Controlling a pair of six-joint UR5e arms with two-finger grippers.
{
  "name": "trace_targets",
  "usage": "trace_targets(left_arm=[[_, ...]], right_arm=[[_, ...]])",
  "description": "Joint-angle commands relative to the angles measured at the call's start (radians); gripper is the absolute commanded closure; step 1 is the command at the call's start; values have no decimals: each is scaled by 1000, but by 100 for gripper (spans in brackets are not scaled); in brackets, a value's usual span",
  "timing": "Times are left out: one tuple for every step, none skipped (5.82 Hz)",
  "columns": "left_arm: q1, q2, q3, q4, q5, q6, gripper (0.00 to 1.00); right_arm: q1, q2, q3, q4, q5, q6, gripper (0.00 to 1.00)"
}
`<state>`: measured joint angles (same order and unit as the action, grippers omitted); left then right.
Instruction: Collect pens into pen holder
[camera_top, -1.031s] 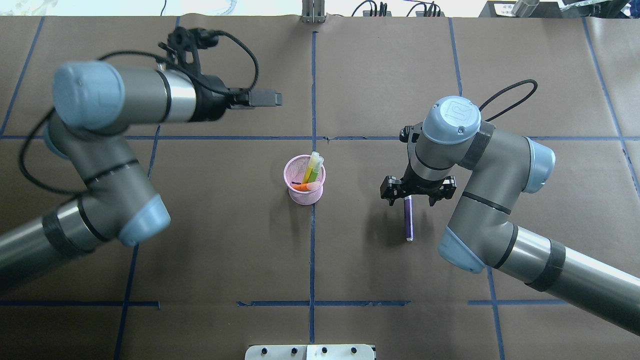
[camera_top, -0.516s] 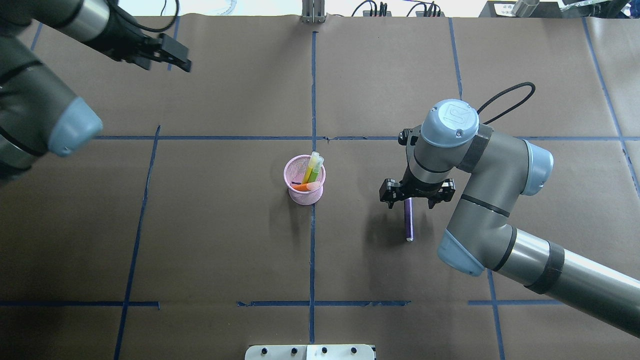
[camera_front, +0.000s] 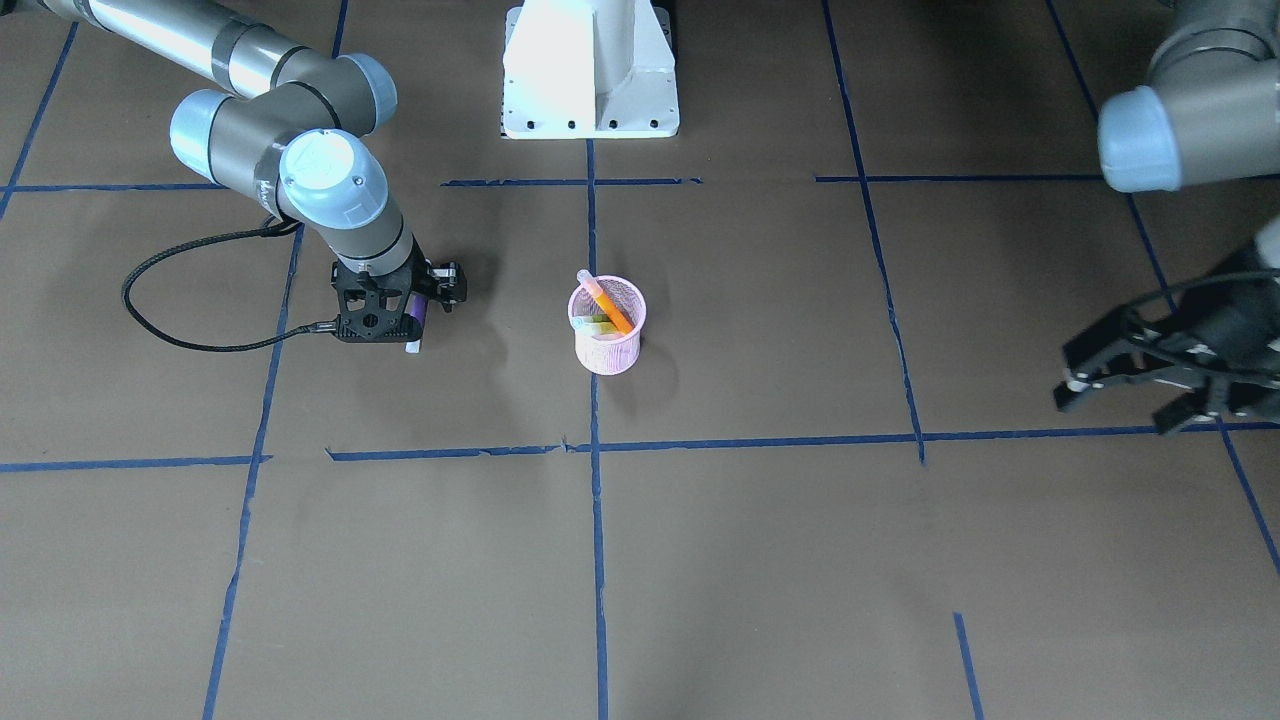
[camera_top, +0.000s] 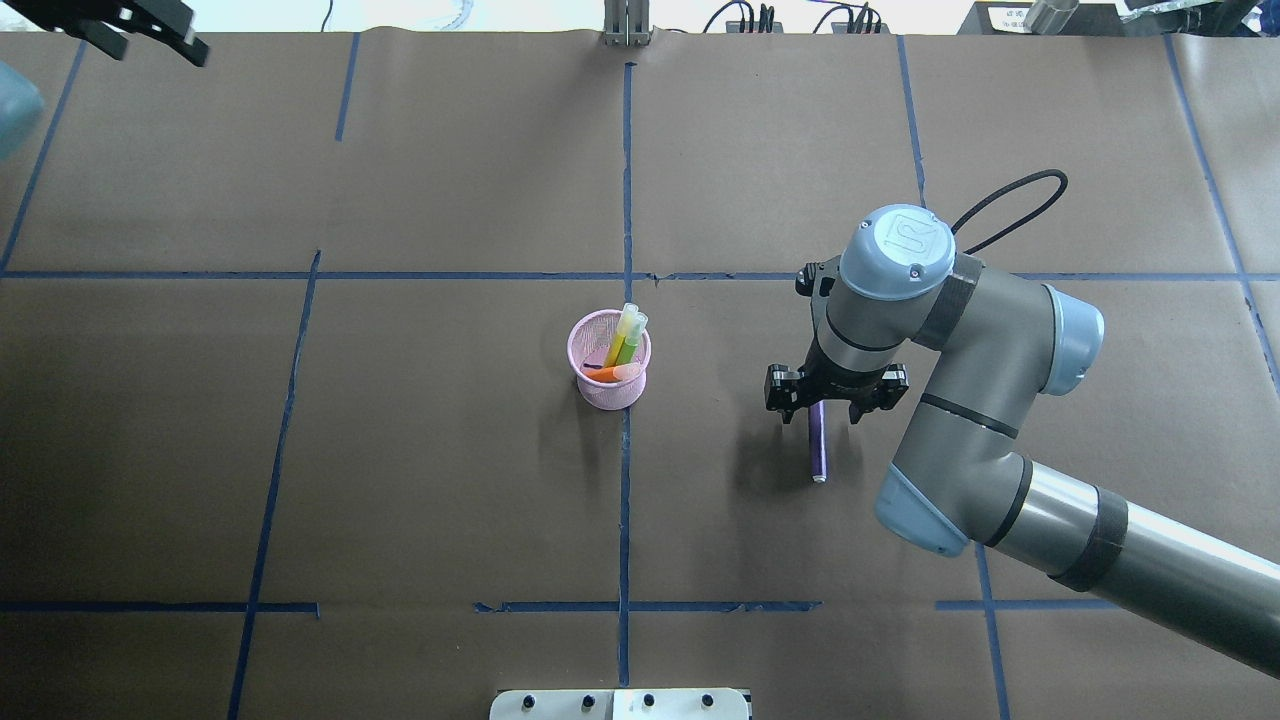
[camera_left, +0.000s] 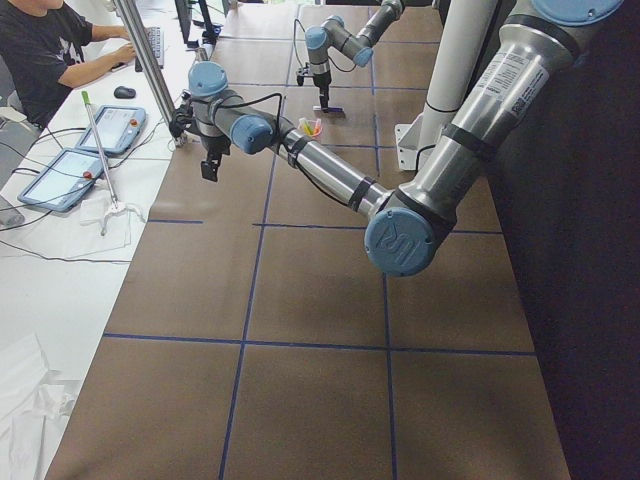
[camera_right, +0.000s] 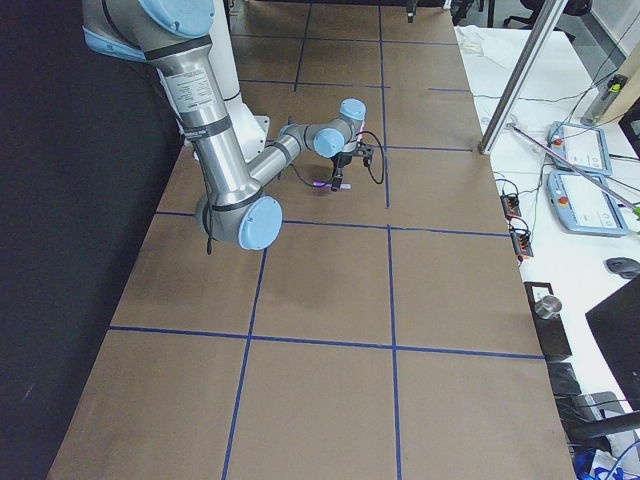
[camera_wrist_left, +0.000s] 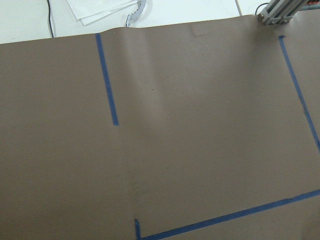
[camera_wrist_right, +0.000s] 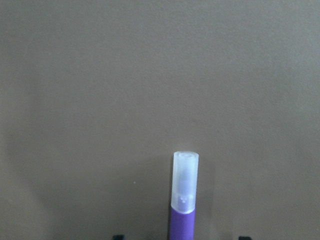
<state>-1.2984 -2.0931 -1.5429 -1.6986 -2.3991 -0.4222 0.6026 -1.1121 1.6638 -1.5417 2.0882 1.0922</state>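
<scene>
The pink mesh pen holder (camera_top: 609, 385) (camera_front: 607, 345) stands at the table's middle with the orange pen (camera_front: 610, 305) and the green pen (camera_top: 628, 335) leaning inside. The purple pen (camera_top: 819, 450) lies flat to its right; it also shows in the front view (camera_front: 417, 318) and in the right wrist view (camera_wrist_right: 183, 205), cap forward. My right gripper (camera_top: 830, 405) (camera_front: 398, 318) is low over the pen's far end, open, one finger on each side of it. My left gripper (camera_top: 145, 38) (camera_front: 1120, 400) is open and empty at the far left corner.
The white robot base (camera_front: 590, 70) stands at the near edge, and its plate (camera_top: 620, 705) shows in the overhead view. A black cable (camera_top: 1010, 195) loops behind the right wrist. Blue tape lines grid the brown table. An operator's desk with tablets (camera_left: 70, 165) lies beyond the far edge.
My left arm has swung away from the table's middle to the far left corner. My right gripper has sunk a little over the purple pen and its fingers stand slightly closer together.
</scene>
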Motion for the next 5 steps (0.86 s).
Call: trace_targets(left_arm=[[-79, 7, 84, 4, -37, 127, 0], [-108, 7, 124, 4, -43, 181, 0], [-146, 8, 165, 5, -84, 230, 0], [-175, 8, 197, 5, -93, 282, 0], [-183, 8, 201, 5, -97, 290, 0]], right_arm=[[0, 0, -1, 0, 0, -2, 50], [0, 0, -1, 0, 1, 0, 55], [0, 0, -1, 0, 1, 0, 61], [-1, 1, -9, 0, 1, 0, 61], [-1, 2, -18, 2, 1, 0, 61]])
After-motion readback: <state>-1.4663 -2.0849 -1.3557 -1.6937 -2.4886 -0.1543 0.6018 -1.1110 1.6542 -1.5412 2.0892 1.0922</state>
